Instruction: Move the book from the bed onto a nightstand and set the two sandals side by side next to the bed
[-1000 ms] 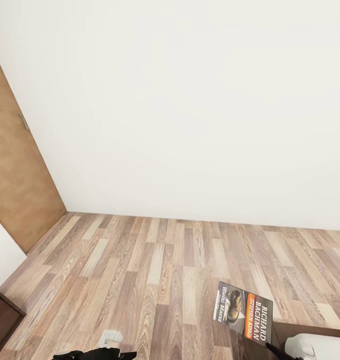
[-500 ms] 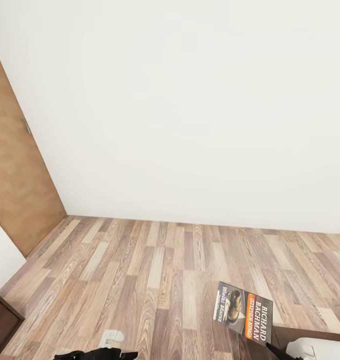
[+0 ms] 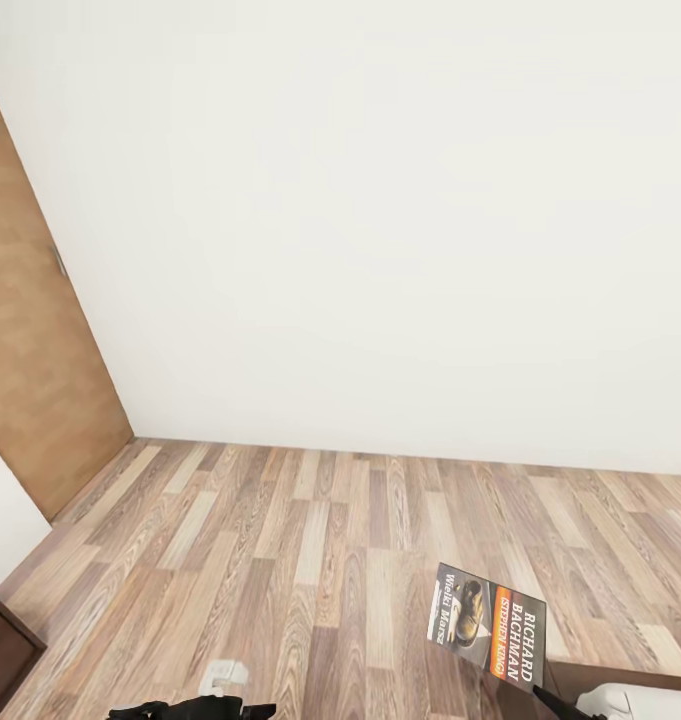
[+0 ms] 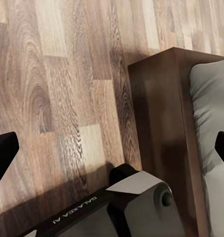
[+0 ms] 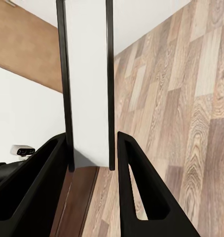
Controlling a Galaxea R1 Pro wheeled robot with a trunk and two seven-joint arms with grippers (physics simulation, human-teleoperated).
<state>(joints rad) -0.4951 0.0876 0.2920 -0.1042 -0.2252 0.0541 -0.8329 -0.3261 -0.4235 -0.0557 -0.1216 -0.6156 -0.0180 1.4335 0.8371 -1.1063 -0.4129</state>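
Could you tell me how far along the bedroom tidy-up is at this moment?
Done: the book is off the bed. In hand: the right gripper clamps it, held upright above the wood floor. Left: setting it on a nightstand, then both sandals; the left gripper is open.

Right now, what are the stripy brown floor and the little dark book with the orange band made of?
The stripy brown floor looks like matte wood planks, with visible grain and seams. The little dark book seems a thick hardback: printed cover, and white page edges between the right gripper's fingers.

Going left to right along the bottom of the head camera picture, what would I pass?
Dark brown cabinet corner → left end effector → the book → pale mattress of the bed.
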